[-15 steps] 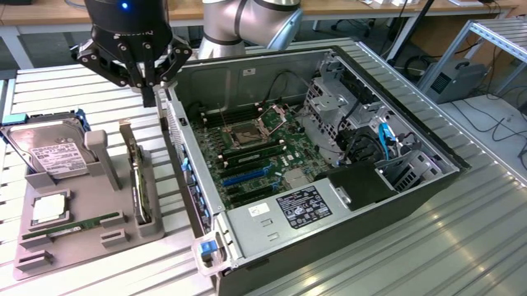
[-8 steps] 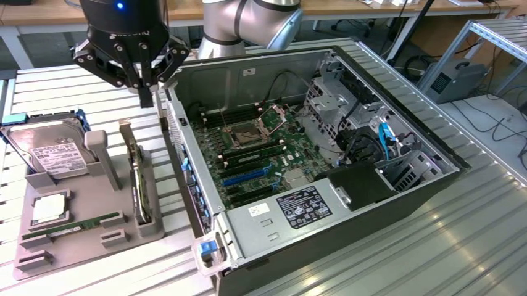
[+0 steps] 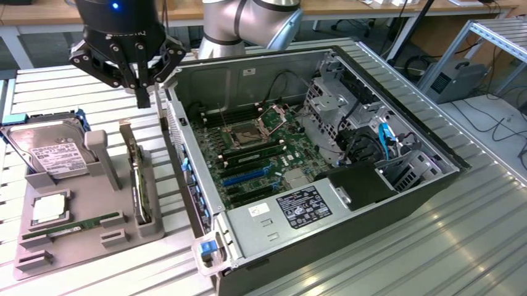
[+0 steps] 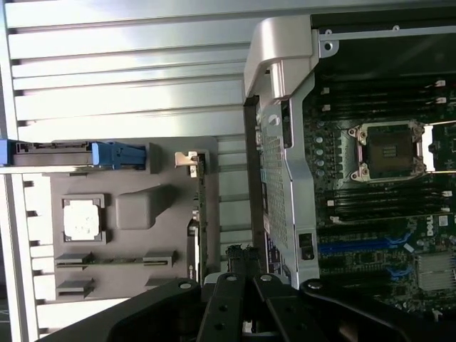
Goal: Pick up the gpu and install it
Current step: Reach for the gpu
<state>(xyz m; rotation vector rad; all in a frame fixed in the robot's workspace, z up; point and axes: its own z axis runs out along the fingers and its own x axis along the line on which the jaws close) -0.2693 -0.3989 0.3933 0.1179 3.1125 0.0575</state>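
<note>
Grey tray [image 3: 91, 246] on a slatted metal table [image 3: 428, 246] holds the gpu [image 3: 140, 182], which stands on its long edge in a slot on the side nearest the open case [image 3: 272, 231]. Its lower edge is sunk in the slot and hidden. Seen edge-on, its board face is hard to make out. In the wrist view the gpu [image 4: 200, 214] is a thin strip, with one end covered by the claw's black links. The arm [image 3: 247, 24] is cut off by the picture's upper edge.

A hard drive [image 3: 51, 154], a chip [image 3: 49, 208] and a RAM stick [image 3: 70, 226] share the tray.

The claw [image 3: 144, 98] hangs in the air above the gpu's side of the tray. Which part it is over is hard to tell. Its fingers are pressed together, gripping nothing and clear of the gpu. A motherboard [image 3: 255, 160] shows inside the case.
</note>
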